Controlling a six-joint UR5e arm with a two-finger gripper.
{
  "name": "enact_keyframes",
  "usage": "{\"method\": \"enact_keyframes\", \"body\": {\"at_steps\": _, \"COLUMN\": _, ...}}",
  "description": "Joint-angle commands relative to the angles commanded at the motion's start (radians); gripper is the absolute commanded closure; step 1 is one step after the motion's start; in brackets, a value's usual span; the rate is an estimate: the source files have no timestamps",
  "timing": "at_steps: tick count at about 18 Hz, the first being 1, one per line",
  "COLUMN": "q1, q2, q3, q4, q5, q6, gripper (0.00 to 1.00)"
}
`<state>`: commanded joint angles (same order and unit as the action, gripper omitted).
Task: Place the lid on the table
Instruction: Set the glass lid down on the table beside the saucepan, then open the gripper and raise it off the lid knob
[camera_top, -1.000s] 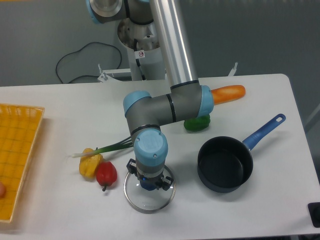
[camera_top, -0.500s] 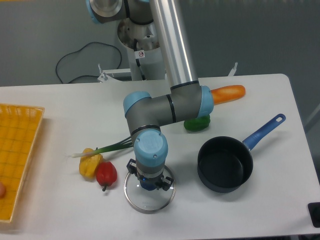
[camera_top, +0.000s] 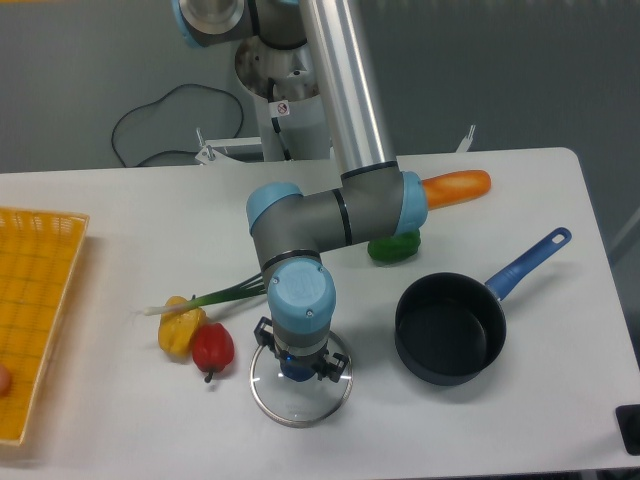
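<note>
1. Since the round clear glass lid with its thin metal rim and blue centre knob (camera_top: 300, 388) appears to lie flat on the large white desk (camera_top: 120, 215) directly under the pincer (camera_top: 297, 366), the step in hand looks like the release, and it is best done gently: part the fingers just enough to free the knob, then lift straight up so the glass is not dragged or tipped.
2. Whether the rim is fully down or a hair above the surface cannot be told from this view; if any gap is left, the lid should settle before the fingers let go.
3. The pincer seems closed on the blue knob, though the wrist housing hides the fingertips, so the contact itself is a judgement.
4. The lid is clear of the dark saucepan with the blue handle (camera_top: 451, 328), which stands open, well off to one side of the pincer.
5. On the other side of the pincer, near the rim, are a red pepper (camera_top: 212, 347) and a yellow pepper (camera_top: 180, 331); a straight vertical retreat avoids them.
6. The arm reaches forward from its base, the grey forearm sloping down to a folded wrist, and the last blue-capped joint points straight down over the lid.
</note>
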<state>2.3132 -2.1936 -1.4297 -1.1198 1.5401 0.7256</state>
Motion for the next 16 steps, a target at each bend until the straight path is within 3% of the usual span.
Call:
{"method": "enact_keyframes", "body": {"at_steps": 1, "q1": 0.000, "q2": 0.003, "q3": 0.003, "q4": 0.000, "q5": 0.000, "q6": 0.000, "gripper": 0.18}}
{"method": "enact_keyframes", "body": {"at_steps": 2, "q1": 0.000, "q2": 0.005, "q3": 0.009, "q4": 0.000, "q5": 0.002, "q6": 0.006, "gripper": 0.04}}
{"method": "enact_keyframes", "body": {"at_steps": 3, "q1": 0.002, "q2": 0.009, "q3": 0.014, "q4": 0.000, "q5": 0.005, "q6": 0.024, "gripper": 0.00}}
{"method": "enact_keyframes", "body": {"at_steps": 11, "q1": 0.008, "q2": 0.078, "q3": 0.014, "q4": -0.009, "q5": 0.086, "q6": 0.141, "gripper": 0.00}}
{"method": "enact_keyframes", "body": {"at_steps": 16, "q1": 0.018, "q2": 0.121, "q3": 0.012, "q4": -0.014, "q5": 0.130, "q6": 0.294, "gripper": 0.00}}
